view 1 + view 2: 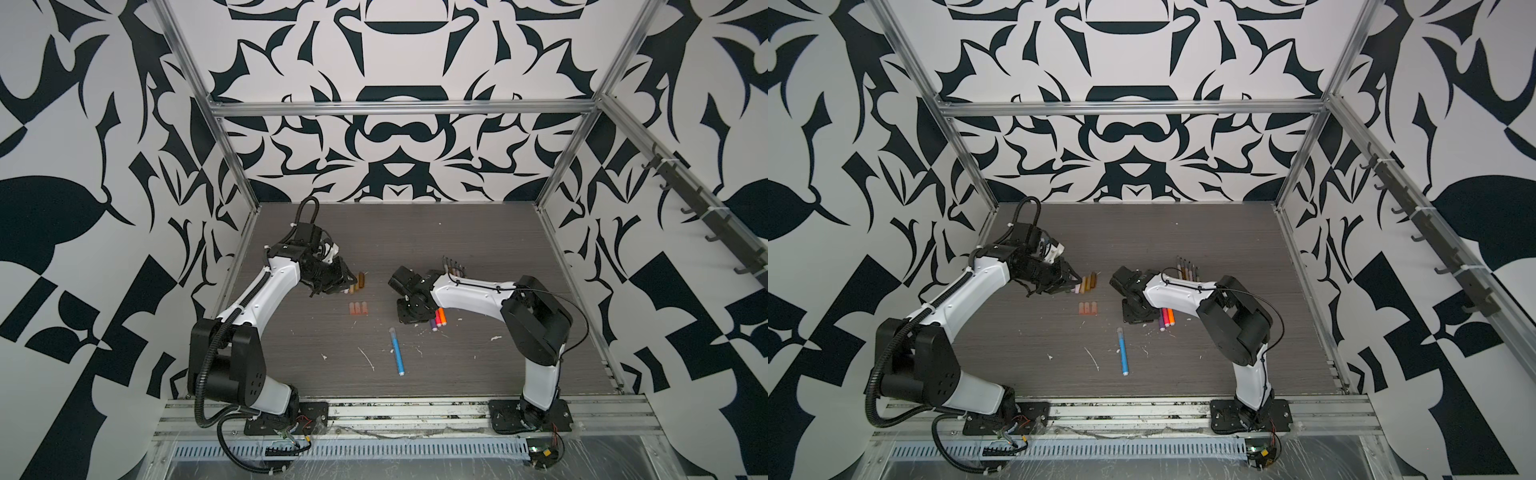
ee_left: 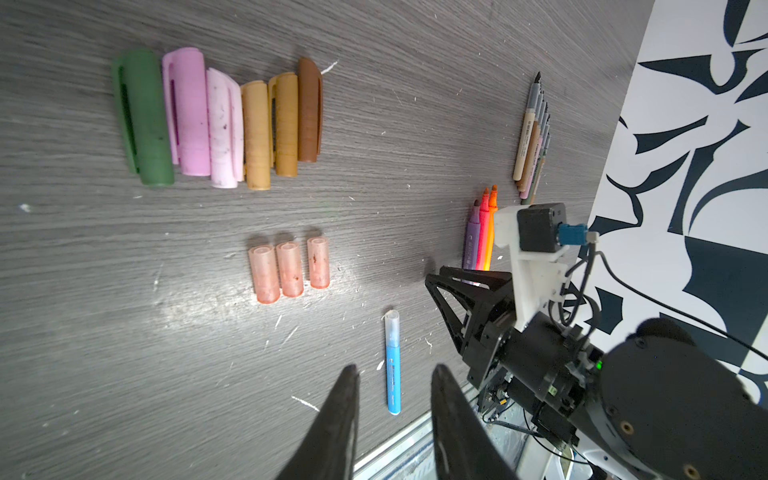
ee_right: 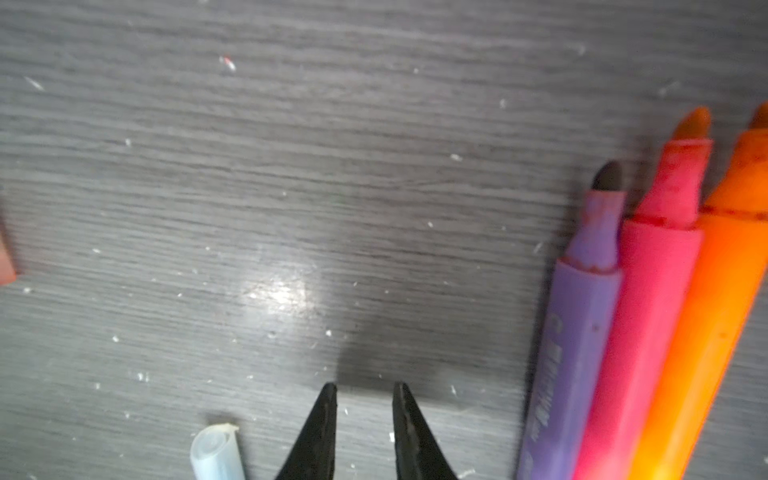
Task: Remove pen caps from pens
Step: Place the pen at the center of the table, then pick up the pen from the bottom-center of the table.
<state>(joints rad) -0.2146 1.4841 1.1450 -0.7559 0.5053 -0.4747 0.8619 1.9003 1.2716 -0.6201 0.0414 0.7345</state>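
Observation:
A blue pen (image 1: pixel 397 351) lies alone mid-table with its clear cap (image 2: pixel 391 324) on. Purple, pink-red and orange pens (image 1: pixel 438 318) lie uncapped side by side; their tips show in the right wrist view as dark grey, orange-brown (image 3: pixel 656 291) and orange-brown. Several thin uncapped pens (image 2: pixel 532 137) lie further back. Loose pen caps sit in a row, green (image 2: pixel 143 116) through pink and tan to brown (image 2: pixel 309 112), with three translucent pinkish caps (image 2: pixel 289 268) in front. My left gripper (image 2: pixel 395 368) is open and empty, next to the cap row (image 1: pixel 348 286). My right gripper (image 3: pixel 365 388) is open and empty, just above the table beside the purple pen.
White flecks of debris (image 1: pixel 365 359) are scattered over the grey table (image 1: pixel 478 232). Metal frame rails (image 1: pixel 573 291) bound the sides, and a slotted rail (image 1: pixel 374 449) runs along the front. The blue pen's cap end (image 3: pixel 216 449) shows close to my right gripper's fingers.

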